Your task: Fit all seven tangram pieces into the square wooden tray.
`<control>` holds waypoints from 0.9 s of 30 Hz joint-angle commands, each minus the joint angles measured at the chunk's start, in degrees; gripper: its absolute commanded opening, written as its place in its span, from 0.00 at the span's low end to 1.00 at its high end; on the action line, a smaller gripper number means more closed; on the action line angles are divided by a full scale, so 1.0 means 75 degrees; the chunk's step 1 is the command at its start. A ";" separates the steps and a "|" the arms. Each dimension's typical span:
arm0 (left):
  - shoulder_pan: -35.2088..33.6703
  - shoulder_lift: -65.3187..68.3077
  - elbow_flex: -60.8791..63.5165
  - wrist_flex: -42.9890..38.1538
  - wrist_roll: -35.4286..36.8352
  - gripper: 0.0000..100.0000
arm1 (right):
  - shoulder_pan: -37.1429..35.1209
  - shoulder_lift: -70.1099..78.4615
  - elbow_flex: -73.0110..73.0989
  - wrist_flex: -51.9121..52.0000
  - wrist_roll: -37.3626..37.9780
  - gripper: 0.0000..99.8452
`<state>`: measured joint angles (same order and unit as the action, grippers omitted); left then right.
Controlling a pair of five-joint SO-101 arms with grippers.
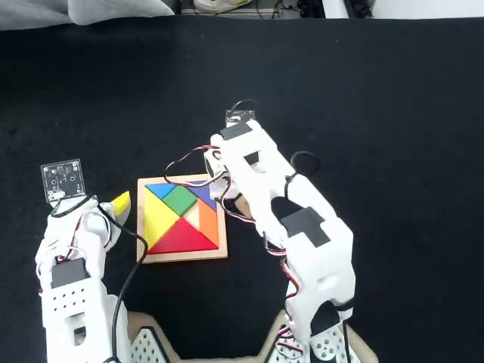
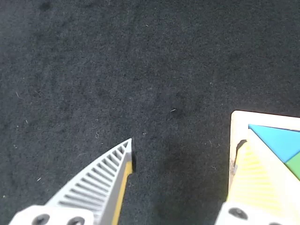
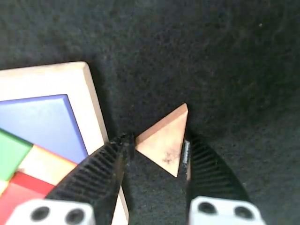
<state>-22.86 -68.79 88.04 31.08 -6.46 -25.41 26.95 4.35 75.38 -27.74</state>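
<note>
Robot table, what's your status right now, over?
Left gripper open at tray edge. Right gripper part open around pale triangle, just outside tray. One gap unfilled; nothing blocking it.

The square wooden tray [image 1: 185, 255] lies flat on the black cloth, with six coloured pieces fitted flat inside it. A light blue piece [image 1: 159, 189] is at the far left corner. A green square [image 1: 180, 200] is beside it, and a dark blue piece [image 1: 206, 195] is at the far right. A big yellow triangle [image 1: 156, 219] fills the left side and a big red triangle [image 1: 181, 238] the near side. An orange parallelogram [image 1: 209, 221] is on the right. Between them is a pale triangular patch [image 1: 194, 218] in the tray's wood colour. The small pale triangle [image 3: 164, 138] lies flat on the cloth just beside the tray's outer edge. It is between the fingers of the right gripper [image 3: 157, 145], which are not yet closed on it.
</note>
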 commanded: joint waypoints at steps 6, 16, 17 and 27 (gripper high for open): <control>0.0076 -0.0070 -0.0064 -0.0152 -0.0059 0.34 | 0.0000 0.0053 -0.0076 0.0035 0.0082 0.17; 0.0076 -0.0070 -0.0064 -0.0152 -0.0059 0.34 | 0.0234 0.0041 -0.0088 -0.0012 0.0082 0.09; 0.0076 -0.0070 -0.0064 -0.0152 -0.0059 0.34 | 0.0234 0.0041 -0.0088 -0.0012 0.0082 0.10; 0.0076 -0.0070 -0.0064 -0.0152 -0.0059 0.34 | 0.0234 -0.0733 -0.0088 0.0199 0.0094 0.10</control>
<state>-22.86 -68.79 88.04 31.08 -6.46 -24.18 26.24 4.35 76.00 -27.74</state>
